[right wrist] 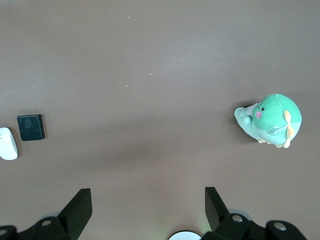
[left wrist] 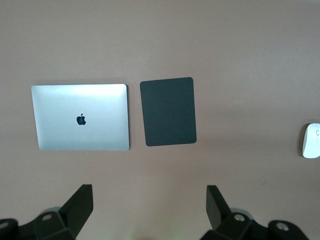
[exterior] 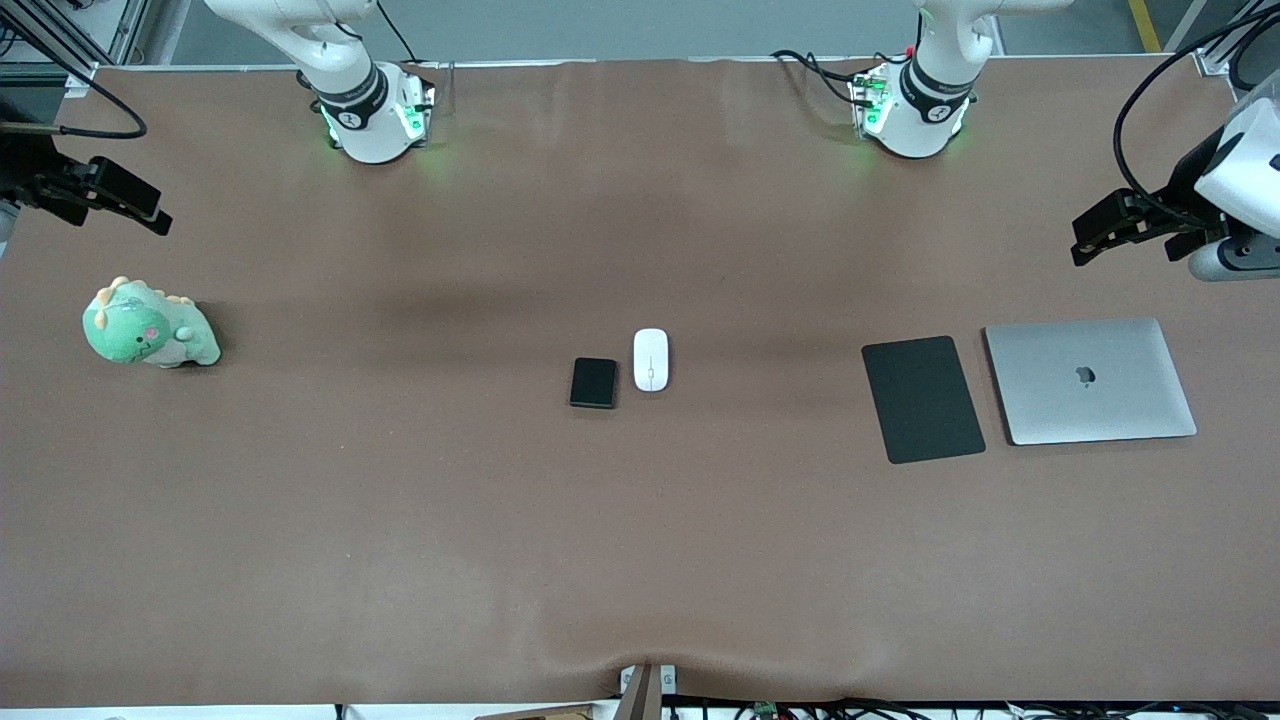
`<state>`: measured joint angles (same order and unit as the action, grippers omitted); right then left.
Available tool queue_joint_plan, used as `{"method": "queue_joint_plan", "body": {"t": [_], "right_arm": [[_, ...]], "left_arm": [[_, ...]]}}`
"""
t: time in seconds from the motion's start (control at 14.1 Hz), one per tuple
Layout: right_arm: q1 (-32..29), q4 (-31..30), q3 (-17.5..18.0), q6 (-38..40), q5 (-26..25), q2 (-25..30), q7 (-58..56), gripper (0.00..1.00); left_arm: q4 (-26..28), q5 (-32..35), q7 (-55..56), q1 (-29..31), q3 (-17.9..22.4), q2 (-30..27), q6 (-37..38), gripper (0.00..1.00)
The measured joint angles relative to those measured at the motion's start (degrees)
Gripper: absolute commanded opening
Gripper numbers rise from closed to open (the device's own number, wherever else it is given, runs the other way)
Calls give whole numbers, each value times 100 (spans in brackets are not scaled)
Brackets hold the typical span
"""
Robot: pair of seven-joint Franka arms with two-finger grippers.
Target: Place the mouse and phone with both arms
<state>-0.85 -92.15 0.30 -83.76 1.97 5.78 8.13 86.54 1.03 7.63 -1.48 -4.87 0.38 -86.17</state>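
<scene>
The white oval mouse (exterior: 651,359) and the small black phone (exterior: 594,382) lie side by side on the brown table, midway between the arms, the phone on the right arm's side. Both also show in the right wrist view, as the phone (right wrist: 30,127) and the mouse (right wrist: 8,143); the left wrist view catches the mouse (left wrist: 311,141) at its edge. My left gripper (exterior: 1090,238) hangs open and empty over the left arm's end of the table, its fingers (left wrist: 80,205) wide apart. My right gripper (exterior: 148,208) hangs open and empty over the right arm's end.
A large flat black pad (exterior: 922,398) and a closed silver laptop (exterior: 1089,380) lie side by side toward the left arm's end. A green plush dinosaur (exterior: 148,326) sits toward the right arm's end. The arm bases (exterior: 378,115) glow green.
</scene>
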Motion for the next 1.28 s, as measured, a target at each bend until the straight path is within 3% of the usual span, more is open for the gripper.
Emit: {"method": "queue_joint_plan", "body": {"t": [0.71,1.28], "right_arm": [[0,0,-9,0,0,-13,0,100],[0,0,-16,0,0,-19,0,100]], "left_arm": [[-11,-16,73,-113,-93,137,129,100],[23,-98,847,-855,-470,1149,-716,100]]}}
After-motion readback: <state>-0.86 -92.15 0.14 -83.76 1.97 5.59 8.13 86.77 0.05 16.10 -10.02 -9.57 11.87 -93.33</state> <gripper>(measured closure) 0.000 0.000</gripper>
